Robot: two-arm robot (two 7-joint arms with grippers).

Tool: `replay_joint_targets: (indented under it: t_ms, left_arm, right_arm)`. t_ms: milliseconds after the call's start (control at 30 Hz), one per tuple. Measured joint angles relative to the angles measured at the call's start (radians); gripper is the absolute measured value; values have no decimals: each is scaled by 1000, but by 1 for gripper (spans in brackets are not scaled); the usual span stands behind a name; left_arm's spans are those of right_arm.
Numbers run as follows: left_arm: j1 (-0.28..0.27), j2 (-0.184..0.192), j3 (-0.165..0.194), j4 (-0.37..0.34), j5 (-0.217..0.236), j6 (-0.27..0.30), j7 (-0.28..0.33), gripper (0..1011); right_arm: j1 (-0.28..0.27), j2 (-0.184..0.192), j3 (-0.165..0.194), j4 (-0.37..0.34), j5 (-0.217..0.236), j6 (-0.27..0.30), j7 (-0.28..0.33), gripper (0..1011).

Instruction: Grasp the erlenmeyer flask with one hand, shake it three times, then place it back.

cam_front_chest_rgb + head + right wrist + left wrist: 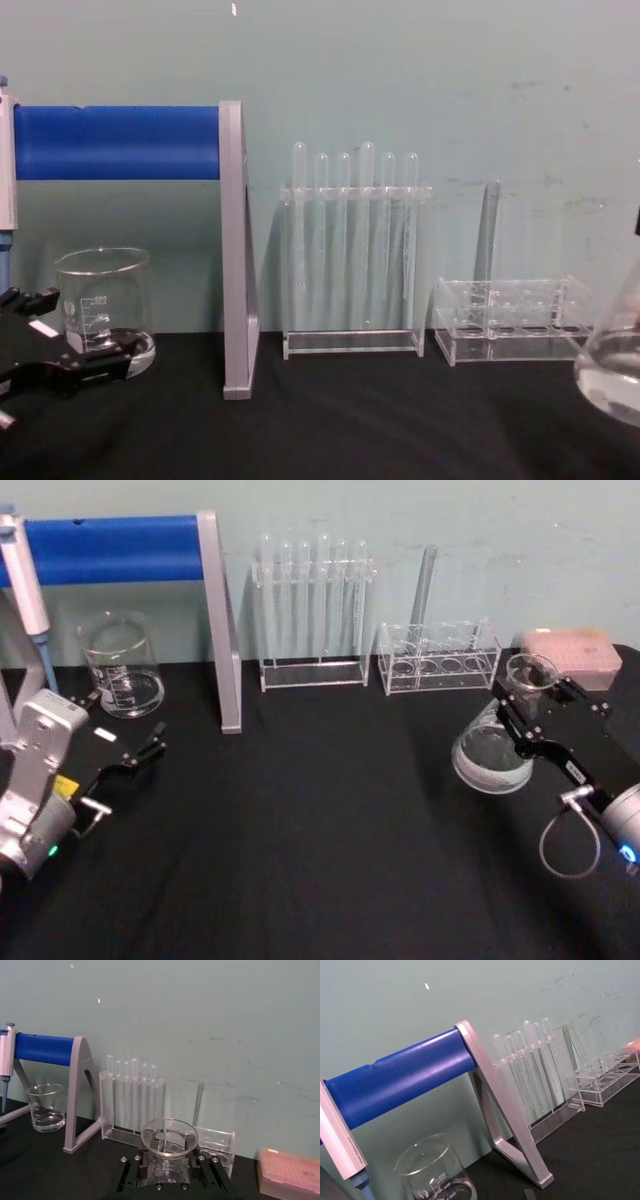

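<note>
The right gripper (513, 712) is clamping its jaws on the neck of the erlenmeyer flask (488, 758), holding it tilted over the right side of the bench (330, 830), so grasping looks done and the shaking is probably going on with the set-down yet to come, while the left gripper (125, 723) is idling with jaws apart beside the beaker (122, 665).

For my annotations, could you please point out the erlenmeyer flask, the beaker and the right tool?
erlenmeyer flask (487, 758): head view, wide base.
beaker (100, 295): chest view, graduated wall.
right tool (530, 702): head view, midway between fingertips.
</note>
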State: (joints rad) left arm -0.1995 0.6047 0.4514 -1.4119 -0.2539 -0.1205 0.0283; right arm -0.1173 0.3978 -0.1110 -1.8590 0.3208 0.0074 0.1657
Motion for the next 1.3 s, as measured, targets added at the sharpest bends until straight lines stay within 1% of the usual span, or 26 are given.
replay_joint_targets:
  t_ms: [100, 167, 300, 333, 433, 467, 500, 533, 600, 633, 733, 767, 900, 1100, 1300]
  left_arm:
    - [0, 0, 0, 0, 0, 0, 0, 1001]
    - [0, 0, 0, 0, 0, 0, 0, 1001]
    - [0, 0, 0, 0, 0, 0, 0, 1001]
    - [0, 0, 0, 0, 0, 0, 0, 1001]
    - [0, 0, 0, 0, 0, 0, 0, 1001]
    - [0, 0, 0, 0, 0, 0, 0, 1001]
    - [0, 0, 0, 0, 0, 0, 0, 1001]
    - [0, 0, 0, 0, 0, 0, 0, 1001]
    - [0, 0, 0, 0, 0, 0, 0, 1001]
    - [0, 0, 0, 0, 0, 0, 0, 1001]
    - [0, 0, 0, 0, 0, 0, 0, 1001]
    - [0, 0, 0, 0, 0, 0, 0, 1001]
    - [0, 0, 0, 0, 0, 0, 0, 1001]
    - [0, 0, 0, 0, 0, 0, 0, 1001]
    - [0, 0, 0, 0, 0, 0, 0, 1001]
  right_arm:
    - [7, -5, 3, 7, -3, 4, 8, 449]
    - [20, -10, -5, 16, -5, 7, 25, 449]
    - [56, -18, -36, 43, -8, 11, 70, 449]
    - [72, -21, -52, 54, -8, 13, 90, 449]
    - [100, -25, -84, 74, -8, 14, 127, 449]
    - [119, -26, -107, 86, -7, 15, 151, 449]
    - [127, -27, -117, 92, -6, 15, 163, 449]
    - [146, -28, -141, 105, -3, 15, 185, 449]
    - [163, -30, -166, 119, 0, 15, 207, 449]
    - [182, -31, -189, 130, 3, 15, 227, 449]
    - [204, -32, -219, 148, 8, 15, 252, 449]
    - [217, -33, -236, 157, 11, 14, 266, 449]
    - [241, -33, -266, 175, 18, 10, 285, 449]
    - [259, -26, -290, 186, 29, 8, 291, 449]
    - [266, -18, -303, 189, 35, 6, 288, 449]
